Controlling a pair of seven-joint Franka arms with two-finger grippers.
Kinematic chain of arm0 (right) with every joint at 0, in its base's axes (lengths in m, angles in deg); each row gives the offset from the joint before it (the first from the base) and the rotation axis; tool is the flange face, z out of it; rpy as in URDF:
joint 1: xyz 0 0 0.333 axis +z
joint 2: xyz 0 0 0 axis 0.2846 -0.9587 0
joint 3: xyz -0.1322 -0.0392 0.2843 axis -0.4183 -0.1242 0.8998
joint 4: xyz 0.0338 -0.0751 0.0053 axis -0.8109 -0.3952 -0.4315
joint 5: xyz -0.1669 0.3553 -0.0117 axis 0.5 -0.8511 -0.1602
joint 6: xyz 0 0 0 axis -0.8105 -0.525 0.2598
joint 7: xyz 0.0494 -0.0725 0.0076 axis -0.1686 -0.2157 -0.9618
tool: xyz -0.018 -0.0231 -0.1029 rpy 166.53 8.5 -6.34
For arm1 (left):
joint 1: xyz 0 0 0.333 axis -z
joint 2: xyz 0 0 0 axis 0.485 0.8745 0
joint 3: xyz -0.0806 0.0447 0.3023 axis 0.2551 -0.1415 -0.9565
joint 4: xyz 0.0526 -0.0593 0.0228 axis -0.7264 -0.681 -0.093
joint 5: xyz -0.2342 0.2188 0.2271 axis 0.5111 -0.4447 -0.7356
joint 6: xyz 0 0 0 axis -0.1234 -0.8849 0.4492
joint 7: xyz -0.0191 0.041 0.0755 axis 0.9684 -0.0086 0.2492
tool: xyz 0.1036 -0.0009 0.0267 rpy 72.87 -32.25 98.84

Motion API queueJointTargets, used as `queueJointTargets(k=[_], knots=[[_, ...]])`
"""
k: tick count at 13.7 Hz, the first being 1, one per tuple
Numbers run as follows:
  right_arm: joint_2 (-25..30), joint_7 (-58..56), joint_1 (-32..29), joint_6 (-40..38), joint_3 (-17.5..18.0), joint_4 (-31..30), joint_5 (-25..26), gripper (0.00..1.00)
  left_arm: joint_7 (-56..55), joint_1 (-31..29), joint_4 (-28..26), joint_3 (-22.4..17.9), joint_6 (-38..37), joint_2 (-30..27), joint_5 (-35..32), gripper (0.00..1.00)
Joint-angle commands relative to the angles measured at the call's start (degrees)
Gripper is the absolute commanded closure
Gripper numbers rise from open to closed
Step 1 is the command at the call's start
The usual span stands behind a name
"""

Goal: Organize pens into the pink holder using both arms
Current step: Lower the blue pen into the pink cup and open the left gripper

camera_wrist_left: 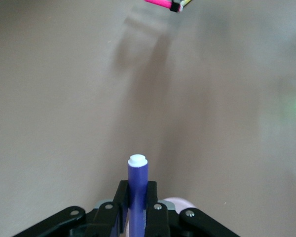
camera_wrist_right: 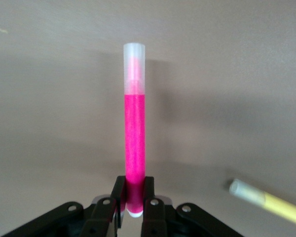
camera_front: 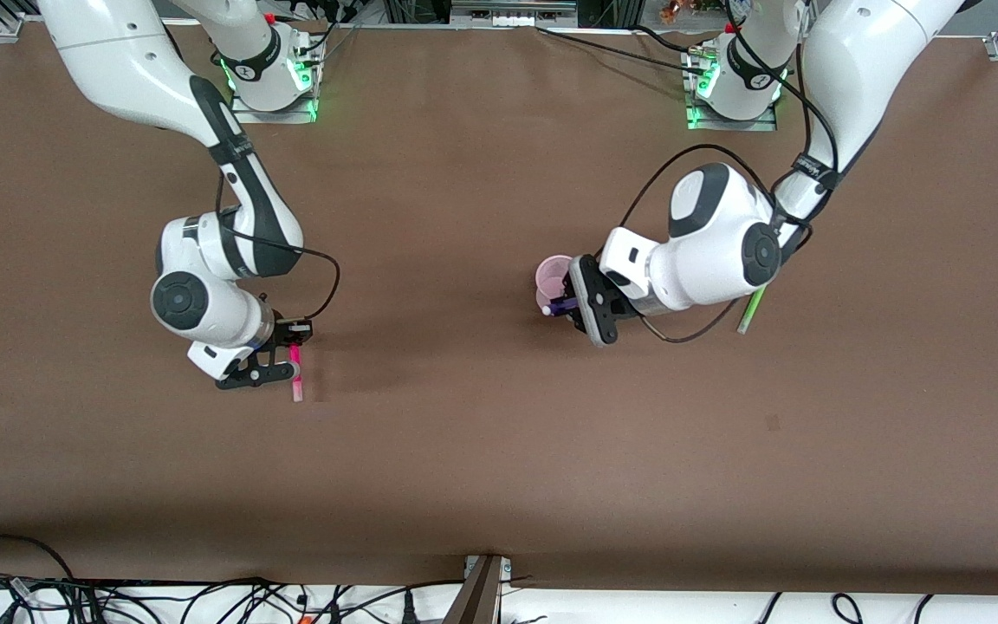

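Note:
My right gripper [camera_front: 291,352] is a little above the table toward the right arm's end, shut on one end of the magenta-pink pen [camera_front: 296,377], which is clear of the table; the right wrist view shows its fingers [camera_wrist_right: 119,190] clamping the pen [camera_wrist_right: 134,138]. The yellow pen [camera_wrist_right: 274,201] lies close by on the table. My left gripper [camera_front: 572,303] is shut on the dark purple pen [camera_front: 558,306], right beside the pink holder [camera_front: 553,276]. In the left wrist view the purple pen [camera_wrist_left: 137,180] sticks out past the jaws and the holder's rim [camera_wrist_left: 181,202] peeks out beside them. The light green pen [camera_front: 752,312] lies half under the left arm.
The brown table top [camera_front: 482,451] stretches bare between the two arms and toward the front camera. Cables run along the table's front edge [camera_front: 204,598]. The arms' bases [camera_front: 274,78] stand at the table's back edge.

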Motion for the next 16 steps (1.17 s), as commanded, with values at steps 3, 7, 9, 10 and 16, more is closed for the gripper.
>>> queueJointTargets(k=[3, 7, 9, 10, 16], knots=[[-0.01, 3.15, -0.27, -19.24, 0.27, 11.74, -6.66, 1.00, 4.01, -9.33, -9.10, 10.56, 5.48, -1.42, 1.79, 1.00], [-0.01, 10.37, 0.26, -30.41, 0.36, 18.95, -7.12, 1.00, 8.67, -8.10, -13.85, 10.56, 16.54, 0.16, 1.18, 1.00], [0.07, 12.04, 0.35, -36.38, 0.27, 22.03, -7.12, 1.00, 9.12, -8.01, -14.03, 10.65, 16.82, 0.51, 1.26, 1.00], [0.07, 12.74, 0.35, -40.07, 0.18, 24.48, -7.03, 1.00, 8.95, -8.01, -14.03, 10.65, 16.82, 0.51, 1.35, 1.00], [1.04, 26.36, 0.43, -54.68, 0.53, 31.36, -7.73, 1.00, 9.30, -8.10, -13.94, 10.74, 16.82, 0.07, 1.35, 0.00]])
